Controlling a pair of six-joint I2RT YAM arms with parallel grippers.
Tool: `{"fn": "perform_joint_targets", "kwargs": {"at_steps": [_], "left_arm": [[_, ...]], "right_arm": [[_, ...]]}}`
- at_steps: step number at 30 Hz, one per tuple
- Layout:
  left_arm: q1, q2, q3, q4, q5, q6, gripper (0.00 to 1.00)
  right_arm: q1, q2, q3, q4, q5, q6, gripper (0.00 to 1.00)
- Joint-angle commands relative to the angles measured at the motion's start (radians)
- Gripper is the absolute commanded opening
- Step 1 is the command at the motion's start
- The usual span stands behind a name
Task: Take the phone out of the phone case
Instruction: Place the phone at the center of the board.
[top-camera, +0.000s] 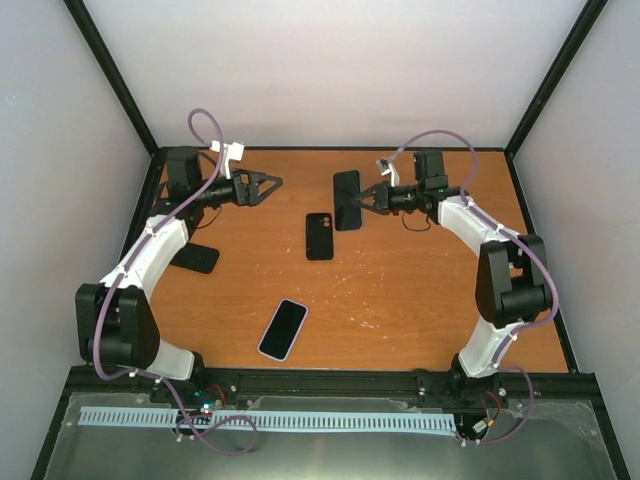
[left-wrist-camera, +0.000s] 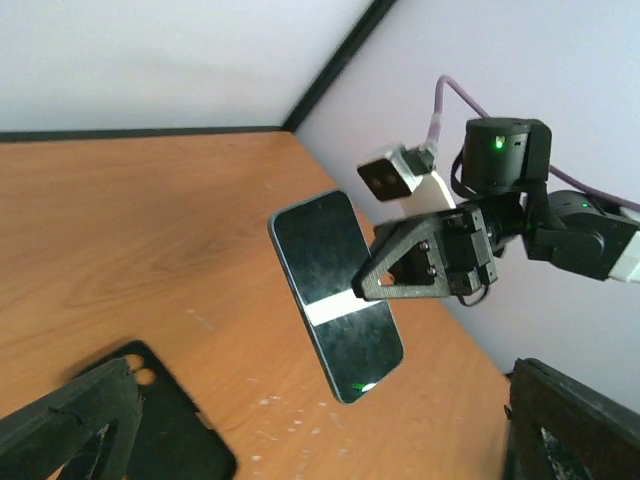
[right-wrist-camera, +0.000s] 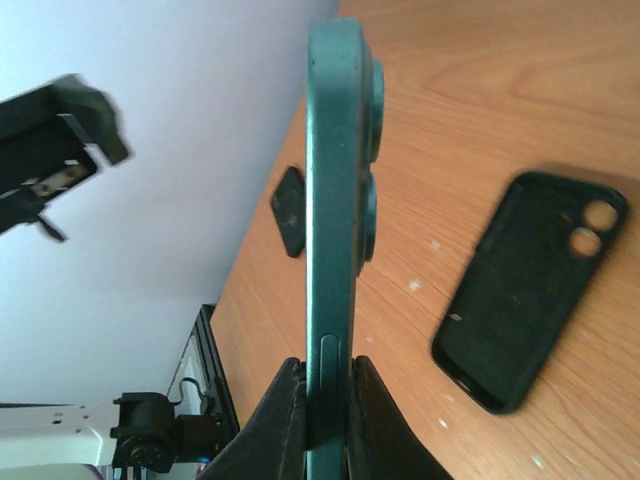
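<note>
My right gripper (top-camera: 362, 200) is shut on the dark green phone (top-camera: 347, 200) and holds it bare and upright above the table. In the right wrist view the phone (right-wrist-camera: 335, 190) is edge-on, pinched near its middle between the two fingers (right-wrist-camera: 280, 425). The empty black phone case (top-camera: 319, 236) lies flat on the table below it, inside up (right-wrist-camera: 530, 290). My left gripper (top-camera: 270, 190) hangs open to the left of the phone and touches nothing. The left wrist view shows the phone's glossy screen (left-wrist-camera: 335, 295) and a corner of the case (left-wrist-camera: 175, 430).
A second phone in a pale case (top-camera: 284, 329) lies screen up near the table's front. A flat black object (top-camera: 195, 258) rests on the wood beside the left arm. A black frame and white walls enclose the orange table (top-camera: 420, 300).
</note>
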Motion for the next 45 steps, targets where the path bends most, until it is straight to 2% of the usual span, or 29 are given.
{"fn": "perform_joint_targets", "kwargs": {"at_steps": [1,7,14,27,34,45], "left_arm": [[0.013,-0.069,0.051,-0.236,-0.192,0.23,1.0],[0.015,-0.125,0.064,-0.333,-0.507,0.27,1.0],[0.021,-0.141,0.06,-0.361,-0.563,0.308,1.0],[0.026,-0.19,0.007,-0.305,-0.46,0.357,1.0],[0.026,-0.178,0.053,-0.372,-0.446,0.448,1.0],[0.026,-0.162,0.058,-0.384,-0.44,0.426,1.0]], "right_arm": [[-0.038,0.067,-0.016,-0.071,-0.027,-0.065,0.03],[-0.046,0.182,0.015,-0.104,-0.023,-0.092,0.03],[-0.046,0.317,0.087,-0.131,-0.025,-0.097,0.03],[-0.046,0.445,0.111,-0.036,-0.05,0.006,0.03],[-0.04,0.477,0.094,0.024,-0.06,0.077,0.03],[0.005,0.51,0.096,0.034,-0.071,0.103,0.03]]}}
